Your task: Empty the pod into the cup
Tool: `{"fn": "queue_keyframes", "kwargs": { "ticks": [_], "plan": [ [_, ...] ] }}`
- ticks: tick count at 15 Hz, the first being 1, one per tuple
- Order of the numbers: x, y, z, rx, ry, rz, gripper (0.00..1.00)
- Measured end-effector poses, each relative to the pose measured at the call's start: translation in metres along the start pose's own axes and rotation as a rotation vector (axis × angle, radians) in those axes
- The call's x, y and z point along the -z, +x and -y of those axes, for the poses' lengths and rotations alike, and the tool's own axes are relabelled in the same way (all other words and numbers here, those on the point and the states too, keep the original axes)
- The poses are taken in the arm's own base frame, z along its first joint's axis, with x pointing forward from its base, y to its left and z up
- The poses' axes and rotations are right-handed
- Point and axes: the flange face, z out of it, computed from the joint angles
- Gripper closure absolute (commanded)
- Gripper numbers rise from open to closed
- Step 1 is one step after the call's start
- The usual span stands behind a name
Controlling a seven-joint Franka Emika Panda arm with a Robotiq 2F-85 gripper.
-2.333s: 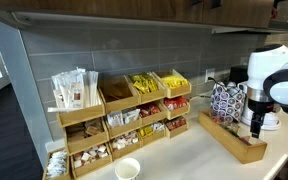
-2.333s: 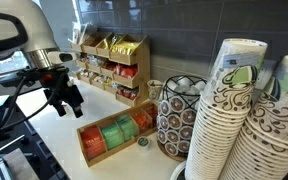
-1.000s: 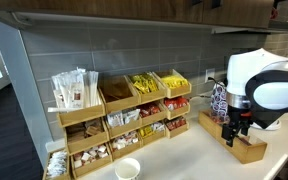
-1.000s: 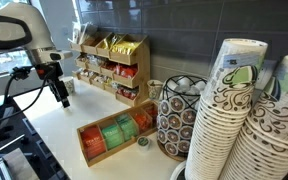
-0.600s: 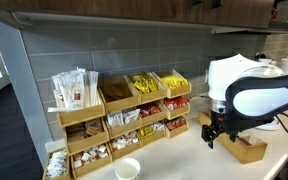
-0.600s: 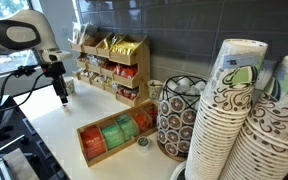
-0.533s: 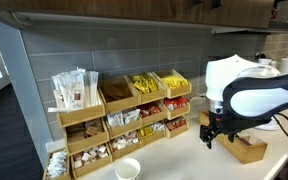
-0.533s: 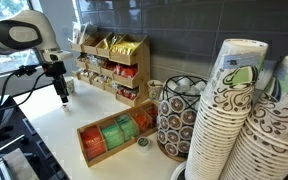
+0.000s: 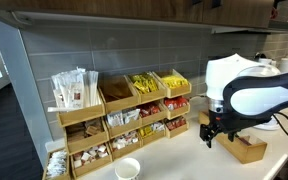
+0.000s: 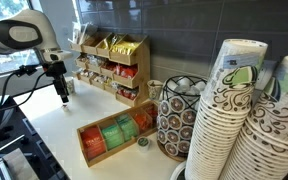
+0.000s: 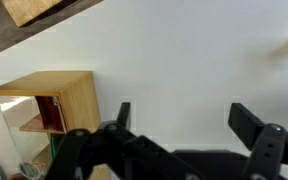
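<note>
Jaws wide apart, holding nothing, low over the white surface (image 9: 179, 155) just left of a wooden tray (image 9: 246, 149); cup (image 9: 128, 168) well left, near edge, before the rack (image 9: 124, 110)

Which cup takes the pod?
Find the tiered wooden organiser against the grey wall. On the white counter before its lowest bins stands a small round cup. It is patterned white, cream inside, like the stacked cups.
</note>
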Motion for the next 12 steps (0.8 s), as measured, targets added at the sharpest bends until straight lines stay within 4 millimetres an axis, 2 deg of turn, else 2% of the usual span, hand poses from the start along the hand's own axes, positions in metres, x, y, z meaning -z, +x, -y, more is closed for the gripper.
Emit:
{"fn": "queue_keyframes", "kwargs": {
  "ticks": [8,12],
  "plan": [
    [-0.003,-0.001,0.003,-0.023,-0.006,0.006,0.0],
    [-0.024,-0.009,0.035,-0.201,-0.039,0.026,0.0]
  ]
}}
